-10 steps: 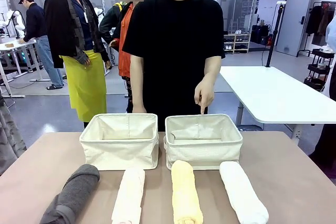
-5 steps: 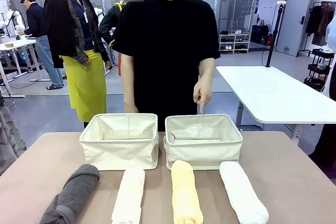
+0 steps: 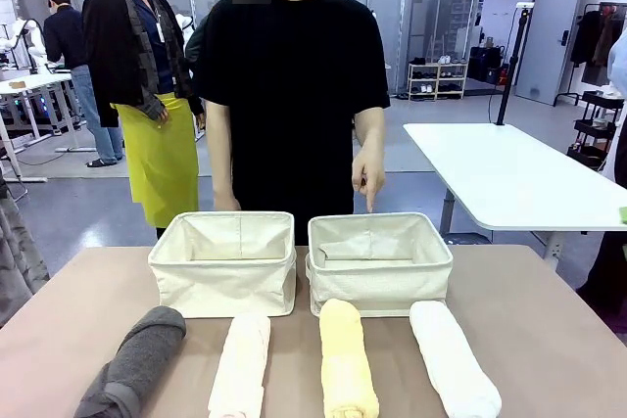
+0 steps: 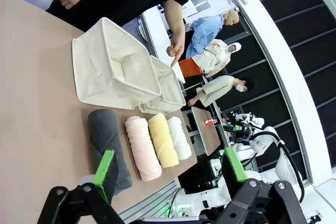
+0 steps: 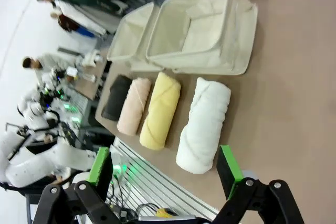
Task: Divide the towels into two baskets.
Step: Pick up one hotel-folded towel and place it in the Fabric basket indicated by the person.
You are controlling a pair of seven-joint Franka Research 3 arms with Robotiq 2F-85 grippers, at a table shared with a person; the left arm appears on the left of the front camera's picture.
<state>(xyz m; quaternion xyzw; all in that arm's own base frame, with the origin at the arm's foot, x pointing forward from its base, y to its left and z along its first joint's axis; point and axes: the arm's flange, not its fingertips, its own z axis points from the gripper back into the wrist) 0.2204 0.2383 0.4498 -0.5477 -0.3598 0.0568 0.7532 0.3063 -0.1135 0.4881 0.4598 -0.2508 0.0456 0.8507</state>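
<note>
Four rolled towels lie in a row on the desk (image 3: 549, 340), outside the baskets: dark grey towel (image 3: 134, 361), cream-peach towel (image 3: 241, 364), pale yellow towel (image 3: 346, 359), white towel (image 3: 451, 357). Left basket (image 3: 223, 276) and right basket (image 3: 380, 286) stand side by side behind them. The person's hand (image 3: 367, 178) points down at the right basket's far rim. Left pincer (image 4: 168, 171) and right pincer (image 5: 164, 156) are released, grasping nothing.
</note>
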